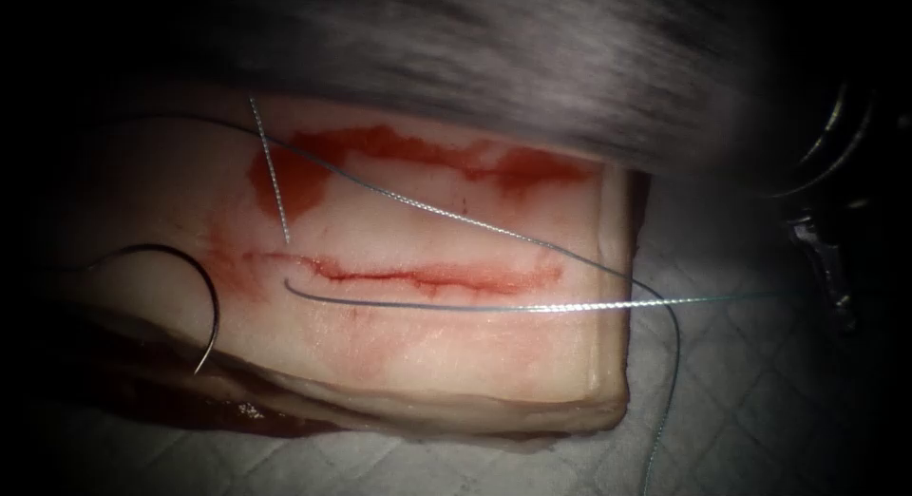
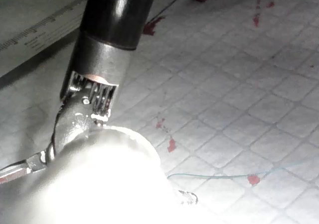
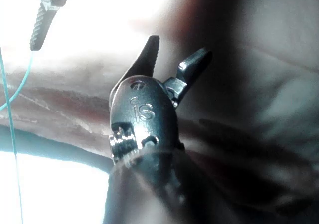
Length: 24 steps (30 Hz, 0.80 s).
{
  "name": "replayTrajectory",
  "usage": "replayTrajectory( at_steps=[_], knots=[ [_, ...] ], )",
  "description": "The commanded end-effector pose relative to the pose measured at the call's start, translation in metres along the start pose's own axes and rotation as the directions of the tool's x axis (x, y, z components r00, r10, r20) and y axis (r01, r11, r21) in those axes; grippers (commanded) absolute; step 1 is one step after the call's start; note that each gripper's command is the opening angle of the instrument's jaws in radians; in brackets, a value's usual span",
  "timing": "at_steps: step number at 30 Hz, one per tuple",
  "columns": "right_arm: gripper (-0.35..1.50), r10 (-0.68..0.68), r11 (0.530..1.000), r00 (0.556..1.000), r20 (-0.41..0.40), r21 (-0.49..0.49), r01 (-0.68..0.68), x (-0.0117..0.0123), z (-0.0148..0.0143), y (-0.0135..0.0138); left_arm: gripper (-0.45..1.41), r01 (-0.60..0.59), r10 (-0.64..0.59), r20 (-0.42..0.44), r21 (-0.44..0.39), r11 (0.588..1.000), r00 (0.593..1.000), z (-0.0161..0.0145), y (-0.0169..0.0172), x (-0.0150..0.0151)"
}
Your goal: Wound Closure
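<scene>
Left of the cut (image 1: 418,276), needle (image 1: 190,296) lying free on tissue (image 1: 475,353); right claw (image 3: 174,59) spread wide, empty — left claw unreadable.

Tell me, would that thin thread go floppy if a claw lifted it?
Probably floppy: the thread lies in loose curves across the tissue and droops over its edge. Likely light too, being so thin. Its twisted surface may help a claw grip it, though red fluid could make it slippery.

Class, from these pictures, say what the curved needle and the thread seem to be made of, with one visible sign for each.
Needle: likely dark metal, a thin rigid arc lying free at the tissue's left end. Thread: seemingly braided or twisted fibre, blue-grey, with a ribbed, glinting surface.
</scene>
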Motion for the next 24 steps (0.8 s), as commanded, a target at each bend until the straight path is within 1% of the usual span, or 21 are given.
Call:
replayTrajectory(
  at_steps=[1, 4, 5, 7, 9, 10, 16, 18, 21, 24],
  knots=[
    [0.86, 0.001, 1.000, 1.000, 0.004, 0.001, -0.001, 0.0003, 0.0008, 0.0004, 0.27, 0.013, -0.013, -0.003, 0.000, 1.000, 1.000, 0.0002, 0.0007, -0.0005],
    [0.84, 0.001, 1.000, 1.000, 0.004, 0.001, -0.001, 0.0003, 0.0008, 0.0004, -0.25, 0.058, -0.057, -0.014, 0.015, 0.998, 0.998, 0.0004, 0.0010, -0.0004],
    [0.84, 0.001, 1.000, 1.000, 0.004, 0.001, -0.001, 0.0003, 0.0008, 0.0004, -0.45, 0.061, -0.061, -0.023, 0.029, 0.998, 0.998, 0.0004, 0.0010, -0.0003],
    [0.84, 0.001, 1.000, 1.000, 0.004, 0.001, -0.001, 0.0003, 0.0008, 0.0004, -0.45, 0.080, -0.079, -0.030, 0.039, 0.996, 0.996, 0.0003, 0.0009, -0.0002],
    [0.84, 0.001, 1.000, 1.000, 0.004, 0.001, -0.001, 0.0003, 0.0008, 0.0004, -0.45, 0.073, -0.072, -0.034, 0.044, 0.996, 0.997, 0.0000, 0.0009, -0.0002],
    [0.81, 0.001, 1.000, 1.000, 0.004, 0.001, -0.001, 0.0003, 0.0008, 0.0004, -0.45, 0.071, -0.069, -0.036, 0.045, 0.996, 0.997, 0.0000, 0.0010, -0.0003],
    [0.81, 0.001, 1.000, 1.000, 0.004, 0.002, -0.001, 0.0003, 0.0009, 0.0004, -0.45, 0.070, -0.068, -0.043, 0.054, 0.996, 0.997, -0.0005, 0.0010, -0.0002],
    [0.81, 0.001, 1.000, 1.000, 0.004, 0.002, -0.001, 0.0003, 0.0009, 0.0004, -0.45, 0.075, -0.072, -0.047, 0.064, 0.995, 0.996, -0.0015, 0.0009, 0.0000],
    [0.83, 0.001, 1.000, 1.000, 0.004, 0.002, -0.001, 0.0003, 0.0009, 0.0004, -0.45, 0.070, -0.069, -0.032, 0.052, 0.996, 0.997, -0.0038, 0.0004, 0.0007],
    [0.81, 0.001, 1.000, 1.000, 0.003, 0.002, -0.001, 0.0003, 0.0009, 0.0004, -0.45, 0.064, -0.064, -0.001, 0.038, 0.997, 0.998, -0.0068, -0.0007, 0.0027]
  ],
)
